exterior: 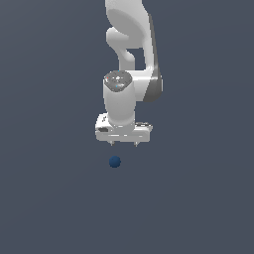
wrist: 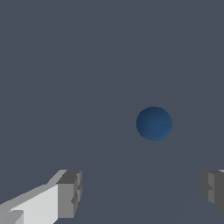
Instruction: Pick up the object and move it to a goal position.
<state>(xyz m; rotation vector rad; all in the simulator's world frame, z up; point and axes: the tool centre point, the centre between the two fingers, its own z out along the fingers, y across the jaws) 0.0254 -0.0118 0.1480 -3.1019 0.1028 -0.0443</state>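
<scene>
Ball (exterior: 115, 161) (wrist: 154, 124) round, no long axis, lying free near gripper (exterior: 124, 144) (wrist: 142, 192); jaws spread wide, holding nothing.

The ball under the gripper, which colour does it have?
The ball is plain dark blue, without pattern; the wrist view shows it best.

No readable text or markings anywhere.

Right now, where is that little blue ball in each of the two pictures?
Exterior view: the blue ball lies on the grey floor just below the white gripper, untouched.
Wrist view: the ball sits beyond the two open fingers.
Shared landmark: the gripper's fingers.
</scene>
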